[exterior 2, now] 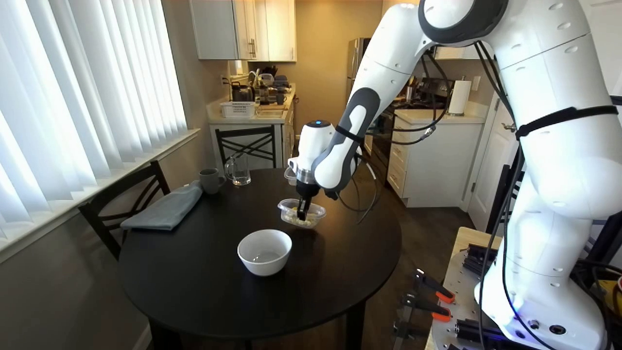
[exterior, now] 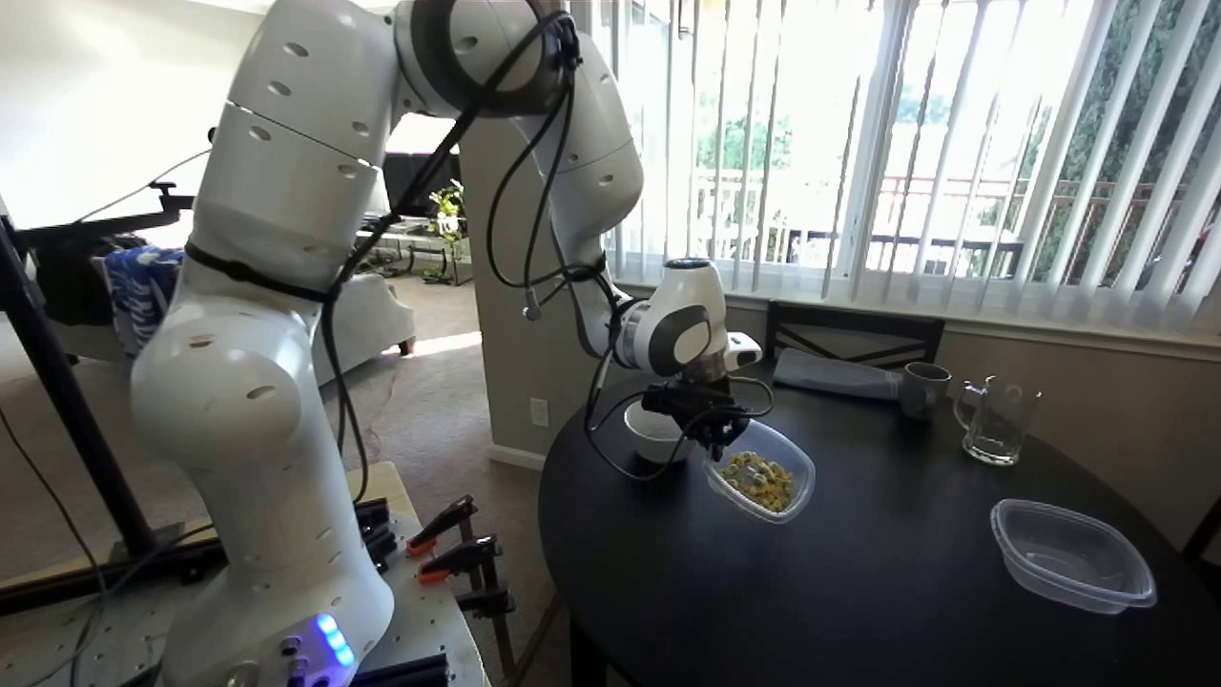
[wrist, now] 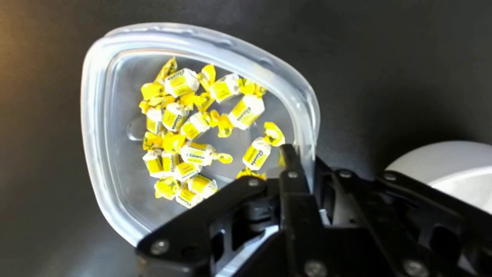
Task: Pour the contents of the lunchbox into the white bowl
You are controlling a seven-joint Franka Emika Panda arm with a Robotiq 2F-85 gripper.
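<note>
The lunchbox, a clear plastic tub, shows in both exterior views [exterior: 807, 469] [exterior 2: 318, 210] and in the wrist view [wrist: 94, 127]. It holds the contents, several wrapped yellow and white candies [wrist: 194, 126] [exterior: 758, 480]. My gripper [wrist: 305, 157] is shut on the lunchbox rim, one finger inside and one outside. In an exterior view the gripper [exterior 2: 302, 214] holds it slightly tilted, seemingly just above the table. The white bowl [exterior 2: 265, 265] stands upright beside it and looks bare inside. The bowl also shows at the wrist view's right edge [wrist: 434, 157] and behind the gripper in an exterior view [exterior: 649, 439].
A larger clear container [exterior: 1078, 563] stands on the dark round table [exterior: 858, 592]. A grey mug [exterior: 923, 389], a glass mug [exterior: 1000, 425] and a folded grey cloth [exterior: 835, 374] are near the window side. A chair [exterior 2: 131, 194] stands at the table's edge.
</note>
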